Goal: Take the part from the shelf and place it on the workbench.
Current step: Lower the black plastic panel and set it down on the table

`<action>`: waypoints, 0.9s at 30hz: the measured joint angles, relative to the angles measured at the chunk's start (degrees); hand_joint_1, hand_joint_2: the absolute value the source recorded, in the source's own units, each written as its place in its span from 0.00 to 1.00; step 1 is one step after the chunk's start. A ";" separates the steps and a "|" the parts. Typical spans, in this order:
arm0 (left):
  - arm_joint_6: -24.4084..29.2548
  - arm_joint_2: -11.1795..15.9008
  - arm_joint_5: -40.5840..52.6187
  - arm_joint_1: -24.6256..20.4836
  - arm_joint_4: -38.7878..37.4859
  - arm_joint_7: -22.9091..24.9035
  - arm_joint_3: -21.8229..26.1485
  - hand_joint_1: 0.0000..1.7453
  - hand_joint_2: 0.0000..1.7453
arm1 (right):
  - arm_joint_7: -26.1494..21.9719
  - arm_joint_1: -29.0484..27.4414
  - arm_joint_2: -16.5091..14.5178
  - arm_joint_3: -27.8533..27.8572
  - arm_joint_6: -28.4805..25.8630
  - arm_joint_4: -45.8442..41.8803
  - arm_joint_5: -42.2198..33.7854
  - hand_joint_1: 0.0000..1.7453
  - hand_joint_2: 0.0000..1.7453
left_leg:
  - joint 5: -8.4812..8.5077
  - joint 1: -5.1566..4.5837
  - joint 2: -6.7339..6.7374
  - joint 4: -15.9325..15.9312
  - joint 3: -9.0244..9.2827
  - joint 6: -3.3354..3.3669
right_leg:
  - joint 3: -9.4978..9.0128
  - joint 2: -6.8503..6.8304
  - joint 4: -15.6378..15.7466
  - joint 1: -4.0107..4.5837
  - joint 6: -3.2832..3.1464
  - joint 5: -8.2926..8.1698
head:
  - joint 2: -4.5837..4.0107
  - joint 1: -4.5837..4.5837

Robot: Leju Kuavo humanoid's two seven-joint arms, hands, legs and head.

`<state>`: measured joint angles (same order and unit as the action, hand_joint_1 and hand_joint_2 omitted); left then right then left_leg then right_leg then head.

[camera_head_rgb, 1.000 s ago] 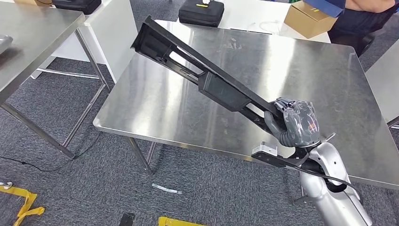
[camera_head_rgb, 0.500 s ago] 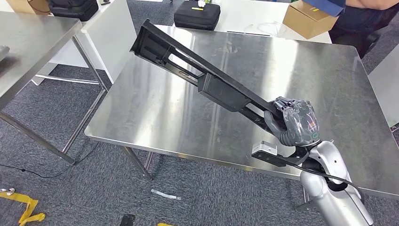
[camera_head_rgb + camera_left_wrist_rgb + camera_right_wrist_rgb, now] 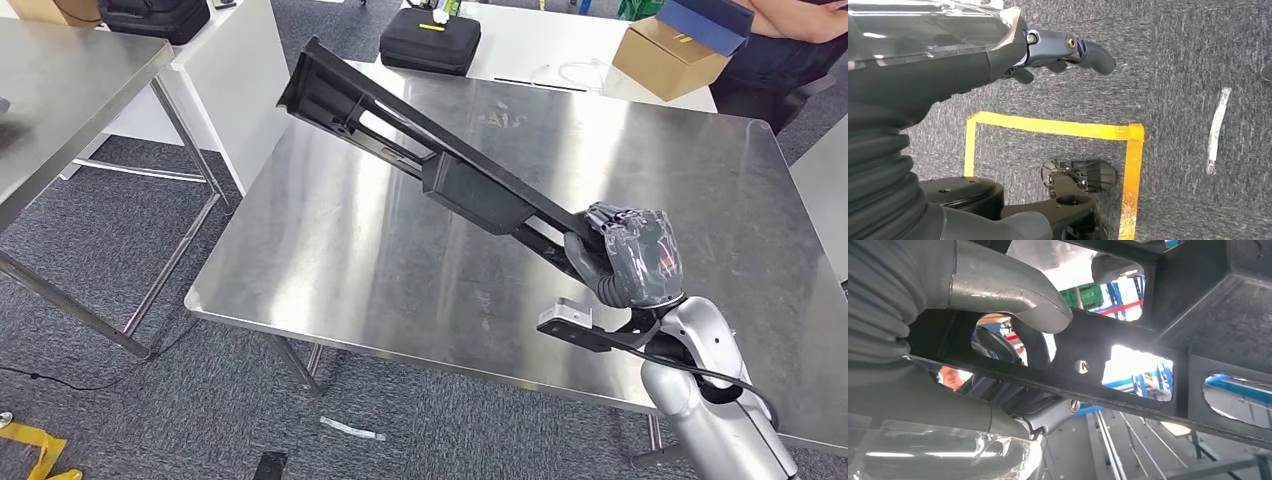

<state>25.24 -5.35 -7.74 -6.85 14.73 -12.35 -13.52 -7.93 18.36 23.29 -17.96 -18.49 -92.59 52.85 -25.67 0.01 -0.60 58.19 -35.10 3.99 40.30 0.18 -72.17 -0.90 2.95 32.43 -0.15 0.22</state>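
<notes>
One long black part point(image 3: 440, 170) gripped by right hand point(image 3: 630, 255) fingers above workbench point(image 3: 400, 280); left hand point(image 3: 998, 45) empty, fingers apart over floor.

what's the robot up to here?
The right hand grips one end of a long black part and holds it slanted in the air above the steel workbench; it is not set down yet. The left hand hangs over the carpet, holding nothing.
</notes>
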 joint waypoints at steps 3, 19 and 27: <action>0.00 -0.07 0.09 0.05 0.00 0.08 -0.03 0.00 1.00 | 0.00 -0.65 0.24 -0.01 -0.03 0.09 0.01 0.97 1.00 | -1.08 0.05 -0.23 0.01 1.32 -0.16 | 1.08 -0.04 2.01 -0.20 1.20 -3.36 | 0.00 -0.03; -0.17 -0.04 0.88 -0.33 0.06 1.39 -0.85 0.00 1.00 | 0.43 6.57 0.30 0.14 -0.25 8.81 -0.43 0.97 1.00 | -2.35 0.17 0.15 10.20 -6.00 -2.66 | -7.30 0.14 14.46 -0.21 -2.03 -6.22 | 0.00 0.22; -0.17 -0.16 1.09 -1.00 0.11 1.61 -1.67 0.00 1.00 | 0.33 17.91 0.54 -1.20 -0.60 24.52 0.88 0.97 1.00 | 1.70 -0.54 -0.26 0.59 -2.08 -1.89 | -7.69 0.11 14.53 0.57 -1.15 -5.41 | 0.00 0.09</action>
<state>25.07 -5.51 -6.66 -7.85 14.84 -10.75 -15.19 -7.60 36.27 23.83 -19.16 -19.09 -68.07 53.73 -23.97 -0.53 -0.86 58.79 -37.18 2.10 32.61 0.29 -57.64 -0.32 1.80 27.02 -0.15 0.31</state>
